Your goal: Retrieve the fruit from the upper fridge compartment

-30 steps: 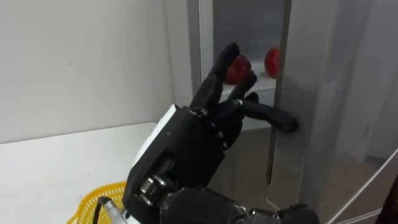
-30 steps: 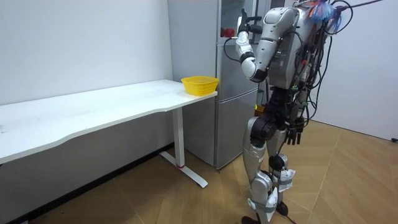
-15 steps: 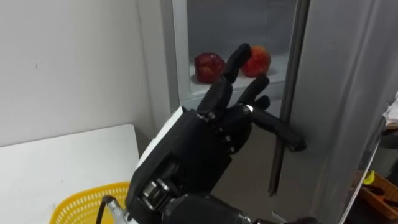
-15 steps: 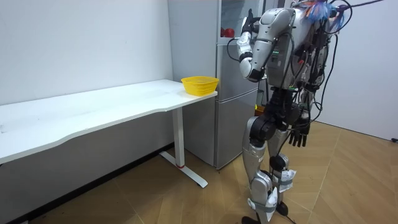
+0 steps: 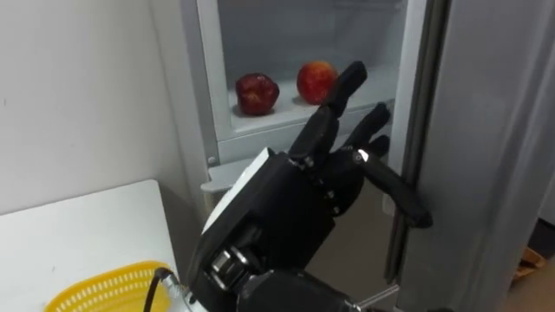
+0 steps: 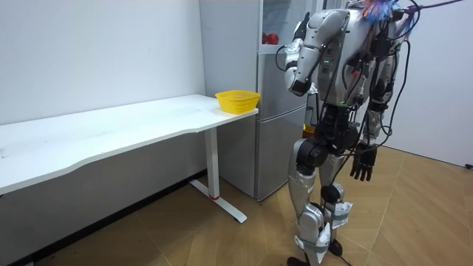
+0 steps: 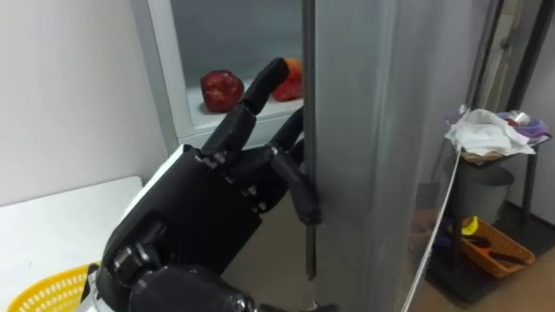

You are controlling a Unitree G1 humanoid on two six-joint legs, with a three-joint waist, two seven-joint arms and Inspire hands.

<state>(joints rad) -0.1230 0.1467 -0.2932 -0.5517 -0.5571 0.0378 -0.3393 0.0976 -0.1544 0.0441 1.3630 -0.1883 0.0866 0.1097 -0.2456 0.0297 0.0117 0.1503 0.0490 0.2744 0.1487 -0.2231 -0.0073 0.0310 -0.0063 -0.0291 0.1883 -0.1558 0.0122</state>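
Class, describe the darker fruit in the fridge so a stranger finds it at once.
Look into the open upper fridge beside the white table. Two fruits sit on its shelf; the darker fruit is the left one, its neighbour orange-red.

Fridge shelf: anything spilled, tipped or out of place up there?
Nothing stands out. The dark red fruit and the orange-red fruit sit apart on the shelf, no spill; the left hand is open before them.

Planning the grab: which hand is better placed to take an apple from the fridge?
Left. The left hand is raised and open before the shelf with the dark red apple and the lighter apple; the right hand hangs beside the hip.
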